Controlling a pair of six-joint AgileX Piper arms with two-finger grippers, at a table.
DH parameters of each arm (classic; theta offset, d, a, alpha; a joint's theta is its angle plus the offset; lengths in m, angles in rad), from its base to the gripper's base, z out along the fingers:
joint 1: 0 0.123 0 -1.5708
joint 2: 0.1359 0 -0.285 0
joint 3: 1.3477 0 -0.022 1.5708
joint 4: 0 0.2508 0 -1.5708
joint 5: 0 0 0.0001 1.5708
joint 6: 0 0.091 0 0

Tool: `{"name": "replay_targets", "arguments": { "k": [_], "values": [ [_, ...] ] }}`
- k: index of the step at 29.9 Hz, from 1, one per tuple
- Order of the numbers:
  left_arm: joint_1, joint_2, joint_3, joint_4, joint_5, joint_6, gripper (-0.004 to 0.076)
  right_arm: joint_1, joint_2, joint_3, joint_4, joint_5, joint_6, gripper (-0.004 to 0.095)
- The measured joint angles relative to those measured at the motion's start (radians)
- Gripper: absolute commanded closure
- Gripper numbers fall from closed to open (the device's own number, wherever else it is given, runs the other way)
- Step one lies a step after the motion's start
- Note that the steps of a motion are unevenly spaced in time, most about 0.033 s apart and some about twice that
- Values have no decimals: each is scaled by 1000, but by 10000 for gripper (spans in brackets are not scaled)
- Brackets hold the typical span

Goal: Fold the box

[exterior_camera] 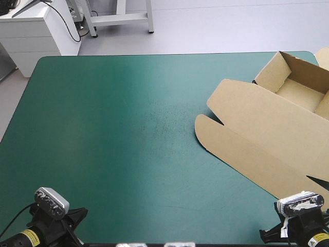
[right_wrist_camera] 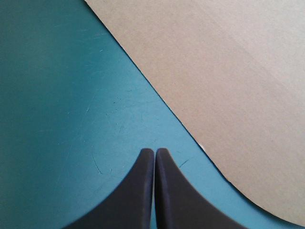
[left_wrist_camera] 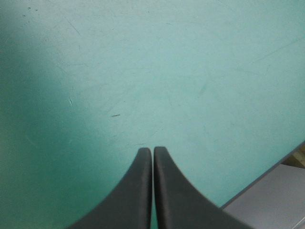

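The brown box [exterior_camera: 267,128] lies at the teal-green cover's [exterior_camera: 113,134] far right corner, with its open tray toward the corner and its flat lid slanting toward the cover's middle. The right wrist view shows the lid's edge just ahead of the right gripper [right_wrist_camera: 154,151], which is clenched and empty. The left gripper [left_wrist_camera: 152,150], likewise clenched, is over bare cover near its edge.

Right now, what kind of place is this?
Probably a robotics lab or test cell: a table with a teal-green cover carrying a partly formed brown box, the left gripper and right gripper shut above it, and a white cabinet with a cable beyond its far edge.
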Motion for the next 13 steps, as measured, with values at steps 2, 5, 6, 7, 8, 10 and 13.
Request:
{"name": "replay_targets", "arguments": {
  "k": [2, 5, 6, 7, 8, 10, 13],
  "values": [
    [0, 0, 0, 0, 0, 0, 731, 11, 0, 0, 0, -1, 0, 914],
    [0, 0, 0, 0, 1, 0, 731, 13, 0, 0, 0, -2, 0, 914],
    [0, 0, 0, 0, 1, 0, 731, 13, 0, 0, 0, -2, 0, 914],
    [0, 0, 0, 0, 1, 0, 731, 13, 0, 0, 0, -3, 0, 914],
    [0, 0, 0, 0, 1, 0, 731, 13, 0, 0, 0, -4, 0, 914],
    [0, 0, 0, 0, 1, 0, 731, 13, 0, 0, 0, -4, 0, 914],
    [0, 0, 0, 0, 1, 0, 731, 13, 0, 0, 0, -4, 1, 914]
  ]
}}
